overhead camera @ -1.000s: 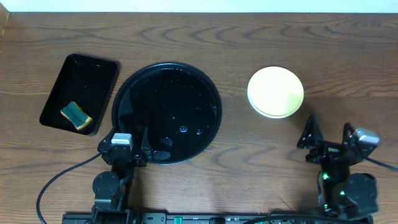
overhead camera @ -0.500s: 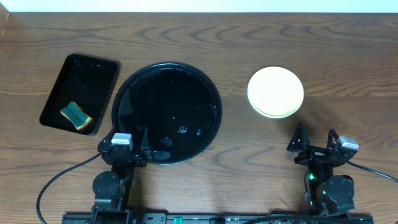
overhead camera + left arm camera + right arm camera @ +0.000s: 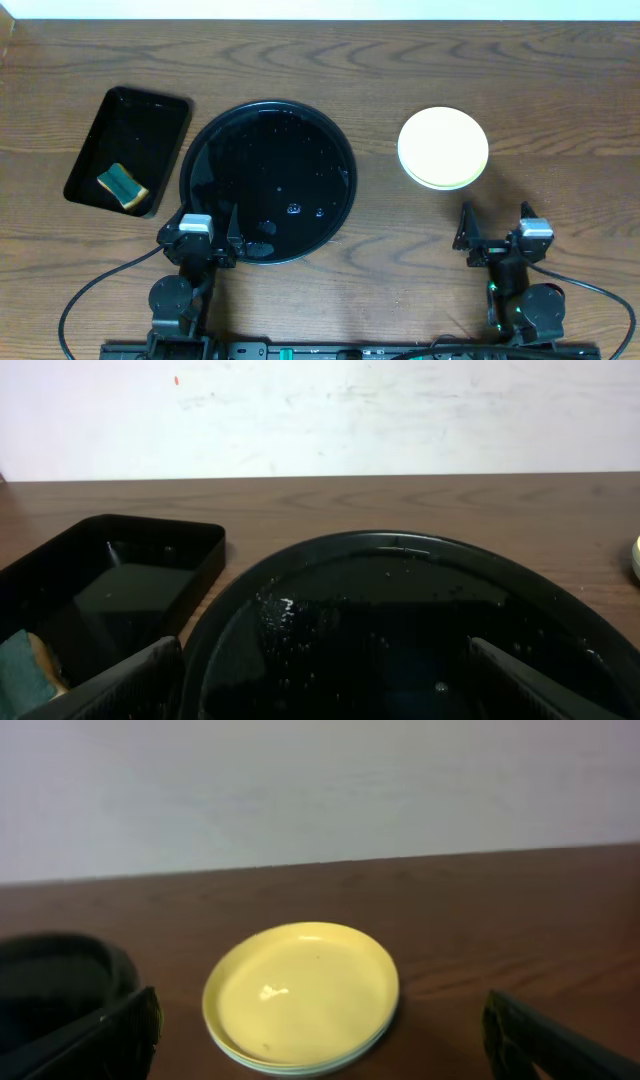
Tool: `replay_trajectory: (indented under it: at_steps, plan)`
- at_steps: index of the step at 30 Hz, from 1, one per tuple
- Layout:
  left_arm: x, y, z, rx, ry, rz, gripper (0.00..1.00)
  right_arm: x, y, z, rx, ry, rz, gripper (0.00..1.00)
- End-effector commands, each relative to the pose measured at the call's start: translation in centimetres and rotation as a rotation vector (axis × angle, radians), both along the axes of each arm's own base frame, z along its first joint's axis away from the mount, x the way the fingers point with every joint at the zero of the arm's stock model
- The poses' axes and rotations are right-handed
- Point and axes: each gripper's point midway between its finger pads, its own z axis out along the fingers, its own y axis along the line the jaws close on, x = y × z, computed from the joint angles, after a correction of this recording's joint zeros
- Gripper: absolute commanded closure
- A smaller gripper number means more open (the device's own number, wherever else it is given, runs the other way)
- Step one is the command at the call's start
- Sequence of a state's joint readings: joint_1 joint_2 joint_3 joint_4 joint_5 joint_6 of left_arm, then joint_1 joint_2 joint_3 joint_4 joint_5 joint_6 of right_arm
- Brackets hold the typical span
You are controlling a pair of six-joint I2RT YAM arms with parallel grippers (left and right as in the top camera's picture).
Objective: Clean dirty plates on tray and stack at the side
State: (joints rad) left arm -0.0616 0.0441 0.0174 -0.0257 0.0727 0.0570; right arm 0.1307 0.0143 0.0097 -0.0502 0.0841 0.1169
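Right gripper (image 3: 492, 232) has drawn back to the near edge of the table (image 3: 400, 60), jaws spread and empty. Left gripper (image 3: 205, 228) sits likewise at the near rim of the tray (image 3: 270, 150). The tray is bare and the plates (image 3: 443, 147) are stacked to its right, yellow on top, so the task looks finished.

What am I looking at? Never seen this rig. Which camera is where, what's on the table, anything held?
A two-armed robot sits at the near edge of a wooden table. One picture looks straight down; the other two come from a camera on each wrist, looking forward between its own fingers. The left gripper faces the round black tray, which carries no plates. The right gripper faces the stacked plates, yellow on top. A sponge lies in the small rectangular tray. Both grippers are open, holding nothing.
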Motion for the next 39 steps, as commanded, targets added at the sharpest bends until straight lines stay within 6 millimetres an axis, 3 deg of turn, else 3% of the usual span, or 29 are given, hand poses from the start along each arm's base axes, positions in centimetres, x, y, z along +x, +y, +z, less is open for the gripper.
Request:
replay_trajectory:
  at_steps: [1,9,22,39]
  plan:
    - [-0.2,-0.4,-1.6,0.009,0.051,-0.027,0.12,-0.1,0.7,-0.5,-0.159,0.003,0.083,0.01]
    - [-0.2,-0.4,-1.6,0.009,0.051,-0.027,0.12,0.0,-1.6,-0.5,-0.157,0.008,-0.009,0.01]
    - [-0.2,-0.4,-1.6,0.009,0.051,-0.027,0.12,-0.1,0.3,-0.5,-0.164,0.004,0.064,0.01]
    - [-0.2,-0.4,-1.6,0.009,0.051,-0.027,0.12,-0.1,0.3,-0.5,-0.163,0.004,0.064,0.01]
